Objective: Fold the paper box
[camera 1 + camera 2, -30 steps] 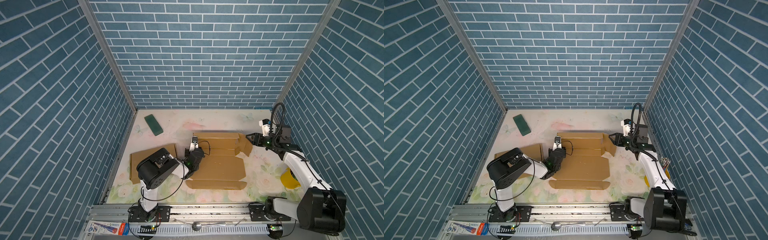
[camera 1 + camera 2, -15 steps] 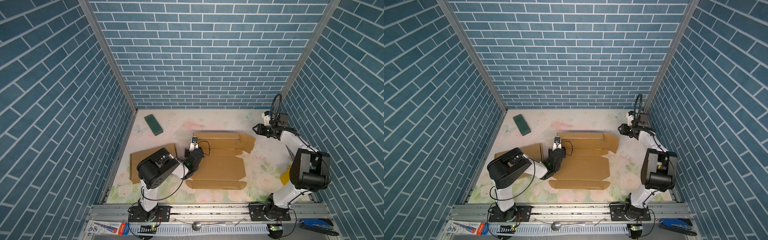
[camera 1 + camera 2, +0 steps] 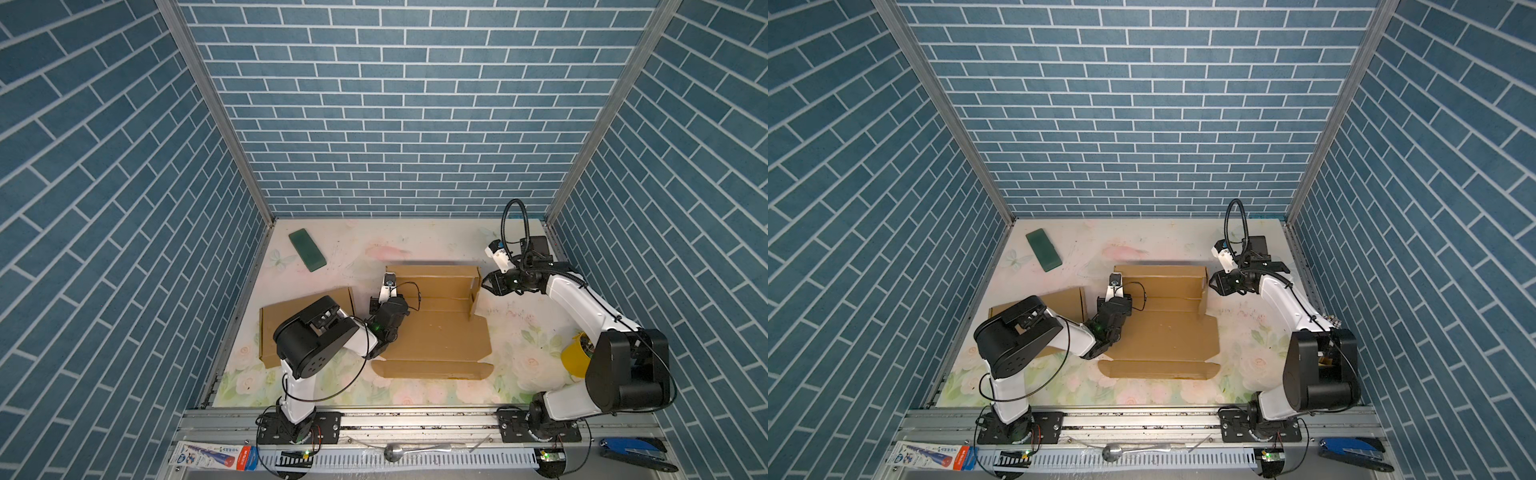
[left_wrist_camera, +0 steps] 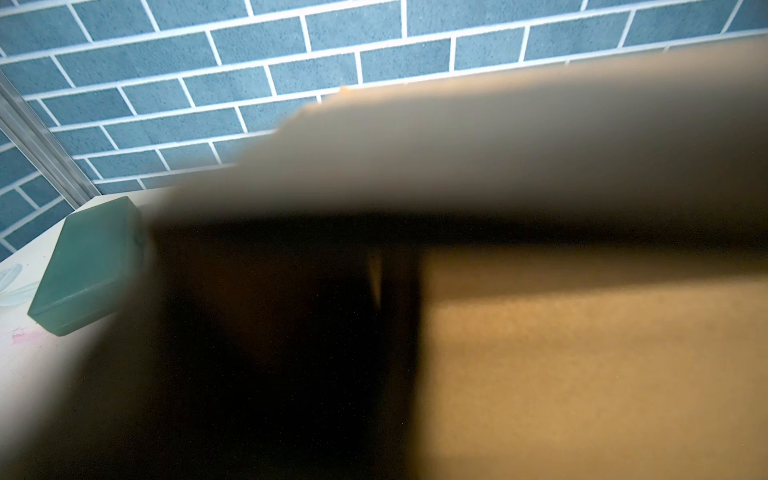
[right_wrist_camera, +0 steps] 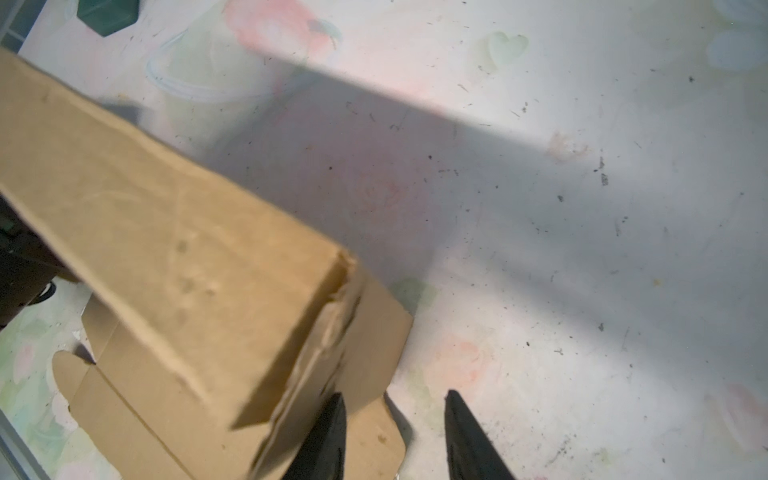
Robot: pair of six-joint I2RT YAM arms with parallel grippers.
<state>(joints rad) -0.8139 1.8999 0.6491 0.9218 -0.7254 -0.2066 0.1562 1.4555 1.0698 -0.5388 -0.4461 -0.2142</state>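
Cardboard, light and stiff except at its creases: the paper box point(image 3: 436, 336) lies on the worktop point(image 3: 523, 332), rear wall raised. At its left edge the left fingers point(image 3: 389, 286) are together; the right fingers point(image 5: 328, 436) stand apart beside the upright right flap point(image 3: 473, 291) — likely the best hold.

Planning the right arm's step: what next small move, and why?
Likely ease the right gripper onto the raised side flap of the box and pinch it: its fingers stand open just beside that flap, holding nothing, while the back wall is already up.

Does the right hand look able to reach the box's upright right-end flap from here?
Likely yes: the right hand is open right beside the upright flap, with nothing standing between them.
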